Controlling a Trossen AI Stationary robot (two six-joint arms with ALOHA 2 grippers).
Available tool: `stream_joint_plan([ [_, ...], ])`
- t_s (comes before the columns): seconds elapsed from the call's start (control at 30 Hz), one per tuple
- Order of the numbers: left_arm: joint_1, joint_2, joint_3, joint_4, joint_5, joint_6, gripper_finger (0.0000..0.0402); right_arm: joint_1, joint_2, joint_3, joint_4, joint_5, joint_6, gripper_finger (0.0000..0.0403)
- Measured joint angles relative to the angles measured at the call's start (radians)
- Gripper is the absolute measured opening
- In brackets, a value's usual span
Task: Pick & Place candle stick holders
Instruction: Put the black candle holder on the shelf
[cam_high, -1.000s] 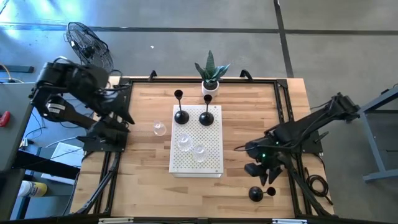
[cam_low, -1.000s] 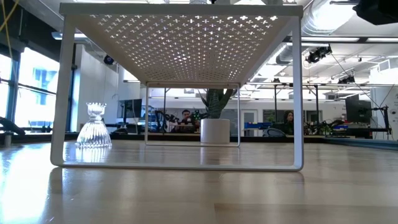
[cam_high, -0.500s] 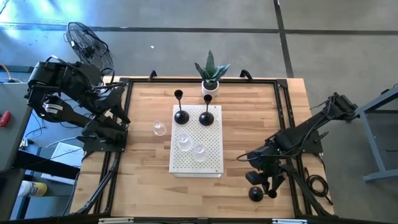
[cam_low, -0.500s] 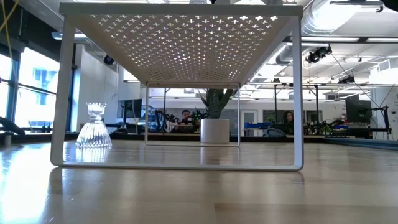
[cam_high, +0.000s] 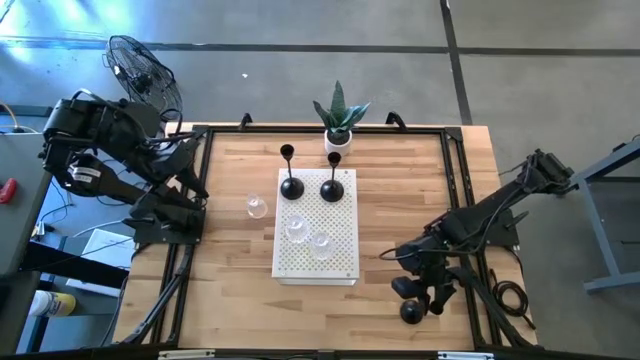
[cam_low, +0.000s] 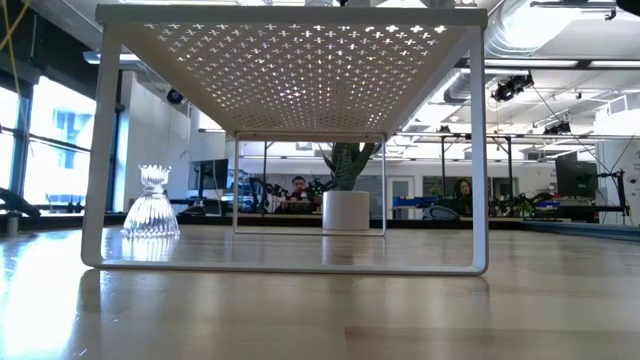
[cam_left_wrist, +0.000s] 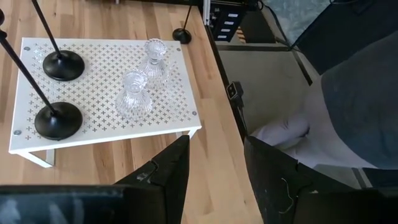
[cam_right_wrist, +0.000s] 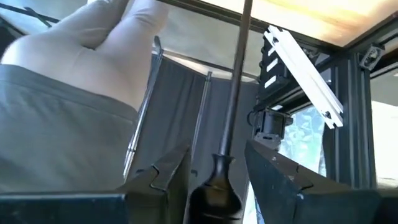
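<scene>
The right tool (cam_high: 432, 297) is reaching down by the table's (cam_high: 400, 200) near right corner, its fingers spread around the stem of a black candle holder (cam_high: 411, 311) standing there, not pinching it yet. Next it needs to squeeze the stem and lift. Two black holders (cam_high: 291, 186) and two glass ones (cam_high: 297, 229) are sitting on the white rack (cam_high: 340, 260). The left tool (cam_left_wrist: 214, 171) is waiting, spread, past the table's left edge
</scene>
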Motion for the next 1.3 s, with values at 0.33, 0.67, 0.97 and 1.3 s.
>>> stream_joint_plan([
  [0.33, 0.000, -0.005, 0.000, 0.000, -0.001, 0.000, 0.0150, 0.027, 0.000, 0.000, -0.008, -0.005, 0.005, 0.0145],
  [0.67, 0.000, -0.005, 0.000, 0.000, -0.003, 0.000, 0.0150, 0.037, 0.000, 0.000, -0.029, 0.003, -0.012, 0.0145],
  [0.97, 0.000, -0.005, 0.000, 0.000, -0.003, 0.000, 0.0150, 0.037, 0.000, 0.000, -0.112, 0.017, -0.094, 0.0106],
  [1.3, 0.000, -0.005, 0.000, 0.000, -0.003, 0.000, 0.0150, 0.037, 0.000, 0.000, -0.144, 0.112, -0.210, 0.0010],
])
